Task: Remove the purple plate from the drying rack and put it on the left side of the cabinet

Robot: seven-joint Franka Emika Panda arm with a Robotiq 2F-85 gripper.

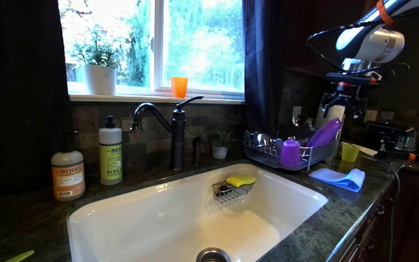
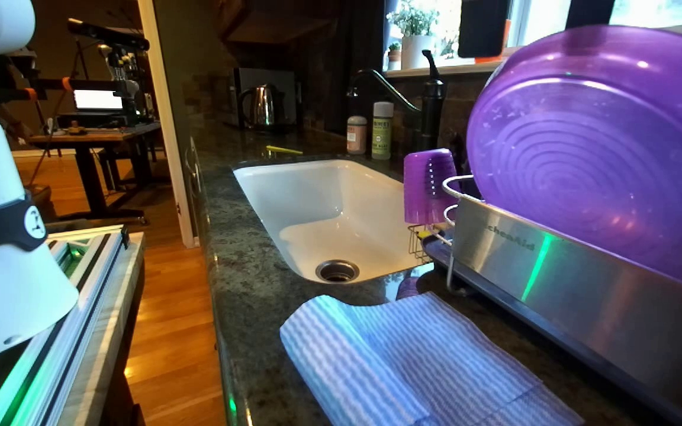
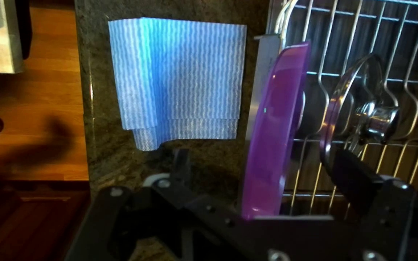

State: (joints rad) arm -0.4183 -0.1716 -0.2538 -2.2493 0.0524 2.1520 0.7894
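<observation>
One purple plate (image 3: 275, 130) stands on edge, a little tilted, inside the drying rack (image 2: 578, 307), just behind its steel end wall; it runs down the centre-right of my wrist view. One claw (image 1: 340, 114), mine, hangs over it in the upper right of an exterior view. My two fingers (image 3: 357, 177) are spread wide and hold nothing; in the wrist view the plate shows between them, though I cannot tell exactly how high above the rim they are.

I judge the step in hand to be lining up for the grasp, the lifting-out not yet begun. Next I should sink straight down with the rim between both fingers, close, then raise the plate clear of the wires. Just beside the right-of-frame finger shows one clear lid-like piece (image 3: 357, 112), so that side wants care.

Further out I count one purple cup (image 1: 290, 153) at the rack, one striped cloth (image 3: 198, 79), one yellow-green cup (image 1: 350, 153), one white sink (image 1: 140, 218), one yellow sponge (image 1: 241, 180), one faucet (image 1: 178, 142), one orange cup (image 1: 179, 87) at top centre, and two bottles at far left: the orange-labelled bottle (image 1: 67, 178) and the green-labelled bottle (image 1: 111, 160).
</observation>
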